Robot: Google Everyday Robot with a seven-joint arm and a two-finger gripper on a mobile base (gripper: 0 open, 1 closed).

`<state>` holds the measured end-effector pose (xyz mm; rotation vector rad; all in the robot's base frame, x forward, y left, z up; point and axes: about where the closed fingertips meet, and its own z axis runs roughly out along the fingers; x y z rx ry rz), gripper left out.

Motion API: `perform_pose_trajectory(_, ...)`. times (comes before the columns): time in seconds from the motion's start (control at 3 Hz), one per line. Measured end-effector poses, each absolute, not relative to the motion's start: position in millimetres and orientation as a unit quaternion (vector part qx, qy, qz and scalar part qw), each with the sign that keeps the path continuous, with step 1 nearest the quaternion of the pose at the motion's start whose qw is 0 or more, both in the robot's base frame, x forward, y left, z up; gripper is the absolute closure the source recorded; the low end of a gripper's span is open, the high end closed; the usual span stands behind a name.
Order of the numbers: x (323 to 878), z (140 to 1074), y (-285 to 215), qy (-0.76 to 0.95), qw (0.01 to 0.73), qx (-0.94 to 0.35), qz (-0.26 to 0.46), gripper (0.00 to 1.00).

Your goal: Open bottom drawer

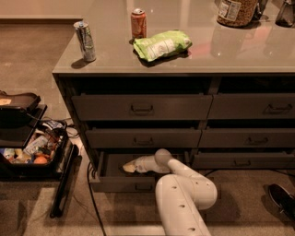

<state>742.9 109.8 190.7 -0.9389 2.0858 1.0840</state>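
The bottom drawer (122, 183) of the left stack is pulled out from the cabinet, its slim dark front low near the floor with a small bar handle (144, 187) at its centre. My white arm reaches in from the lower right. My gripper (127, 168) is over the open drawer's inside, behind the front panel and pointing left. The two taller drawers (140, 107) above it are closed.
On the counter stand a silver can (85, 41), a red can (138, 24), a green chip bag (161, 44) and a jar (237, 11). A black cart with a tray of items (28, 150) stands at left. The right stack's slim drawer (242, 160) is closed. A cable (92, 193) lies on the floor.
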Motion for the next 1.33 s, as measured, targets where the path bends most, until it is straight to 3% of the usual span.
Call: perform_pose_trajectory(1.33, 709.0, 172.7, 103.0, 0.799, 0.289, -0.329, 0.412, 1.0)
